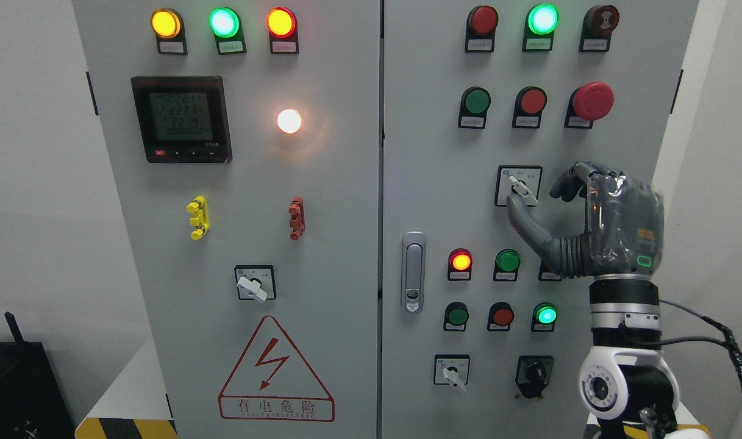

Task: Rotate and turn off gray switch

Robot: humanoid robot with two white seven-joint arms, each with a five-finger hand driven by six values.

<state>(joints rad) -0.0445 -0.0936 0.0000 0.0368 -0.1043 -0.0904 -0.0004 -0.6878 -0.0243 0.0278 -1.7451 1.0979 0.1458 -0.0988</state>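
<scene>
Gray switch [521,188] lever tilted, upper-left to lower-right

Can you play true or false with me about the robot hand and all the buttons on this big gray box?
1. The right hand is up by the gray switch on the right door. True.
2. The big red mushroom button sits below that switch. False: it is above it, to the right.
3. The screen is on the left door. True.
4. The robot's fingers are pressing the door handle. False: they are near the switch, away from the handle.
5. The lightning warning sign is on the right door. False: it is on the left door.
</scene>
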